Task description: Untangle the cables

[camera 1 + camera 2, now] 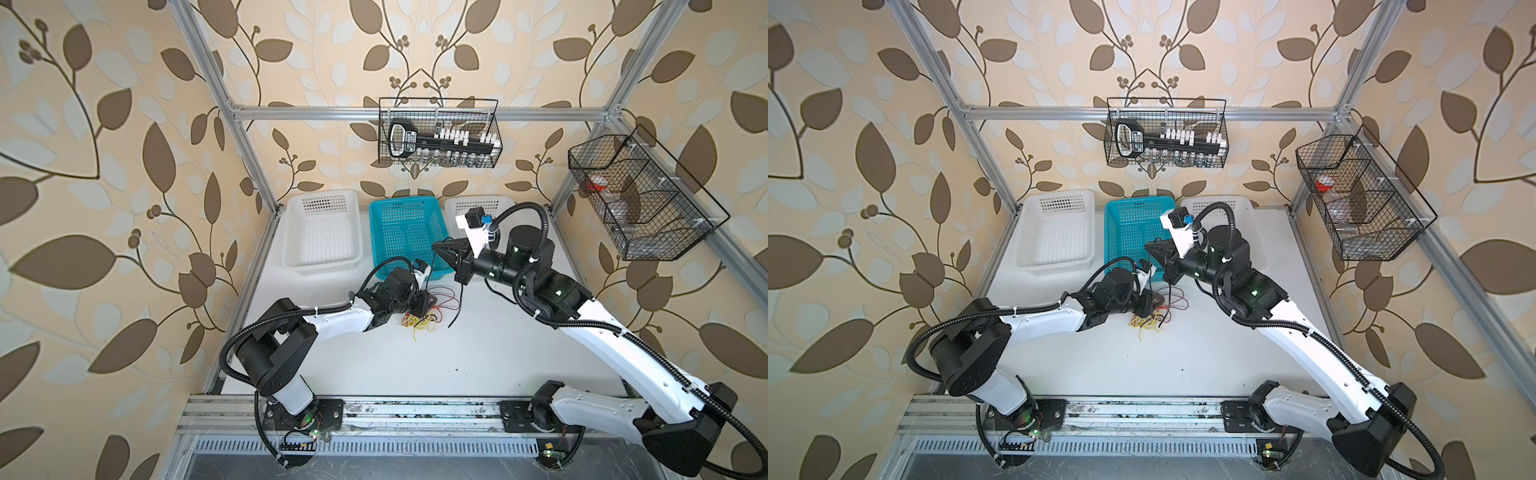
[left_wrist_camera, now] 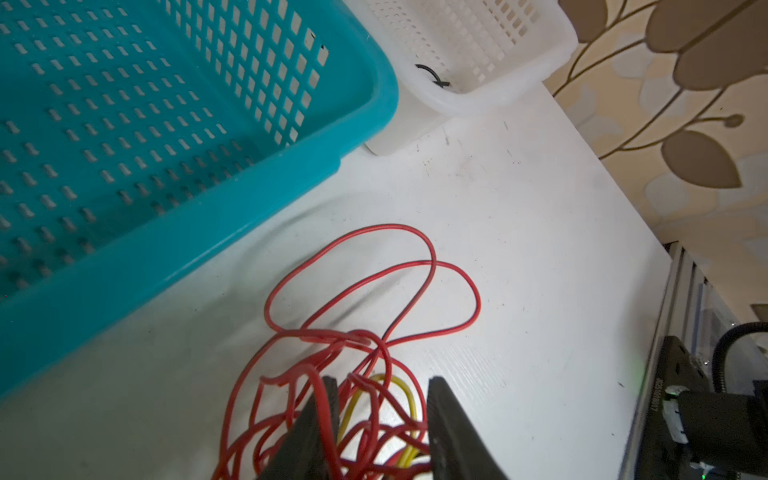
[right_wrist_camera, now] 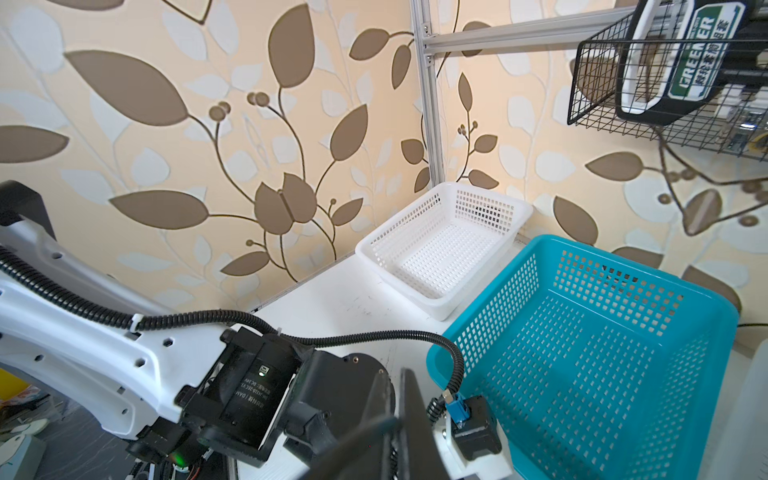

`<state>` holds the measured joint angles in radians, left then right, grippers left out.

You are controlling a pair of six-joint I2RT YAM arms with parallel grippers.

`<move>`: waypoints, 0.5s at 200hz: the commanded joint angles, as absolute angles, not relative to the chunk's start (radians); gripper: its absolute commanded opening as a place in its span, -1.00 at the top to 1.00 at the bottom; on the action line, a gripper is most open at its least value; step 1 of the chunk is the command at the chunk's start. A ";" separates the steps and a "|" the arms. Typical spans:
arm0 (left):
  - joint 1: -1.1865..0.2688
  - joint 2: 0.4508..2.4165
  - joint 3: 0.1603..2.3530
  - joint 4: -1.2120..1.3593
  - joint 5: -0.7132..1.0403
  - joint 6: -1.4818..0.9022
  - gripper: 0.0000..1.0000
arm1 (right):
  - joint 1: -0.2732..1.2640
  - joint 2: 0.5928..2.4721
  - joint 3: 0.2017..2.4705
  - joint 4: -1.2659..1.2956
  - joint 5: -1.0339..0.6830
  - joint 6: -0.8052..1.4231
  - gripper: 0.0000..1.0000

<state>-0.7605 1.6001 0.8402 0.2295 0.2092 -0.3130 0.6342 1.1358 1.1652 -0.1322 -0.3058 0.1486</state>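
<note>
Cables [image 1: 419,318] lie knotted on the surface [image 1: 457,365], left gripper [image 2: 380,384] fingers part-spread astride red and yellow strands, seemingly to anchor them, while right gripper [image 1: 436,248] fingers pinch a black cable [image 1: 459,307] aloft.

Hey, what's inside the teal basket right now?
Nothing shows inside the teal basket; its perforated floor looks bare. The right tool hangs over its near right corner in both top views, so that patch is hidden there.

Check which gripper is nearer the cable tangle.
Left. The left gripper is down at the cable tangle, jaws straddling its strands; the right gripper is up by the teal basket, apart from the tangle.
</note>
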 commanded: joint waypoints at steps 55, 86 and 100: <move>-0.770 1.404 0.885 0.195 0.191 -0.273 0.63 | 0.640 1.171 1.078 -0.131 -0.177 0.130 1.00; -0.770 1.376 0.895 0.191 0.183 -0.261 1.00 | 0.639 1.183 1.032 -0.120 -0.161 0.147 1.00; -0.770 1.384 0.900 0.188 0.183 -0.256 1.00 | 0.639 1.185 1.020 -0.117 -0.165 0.152 1.00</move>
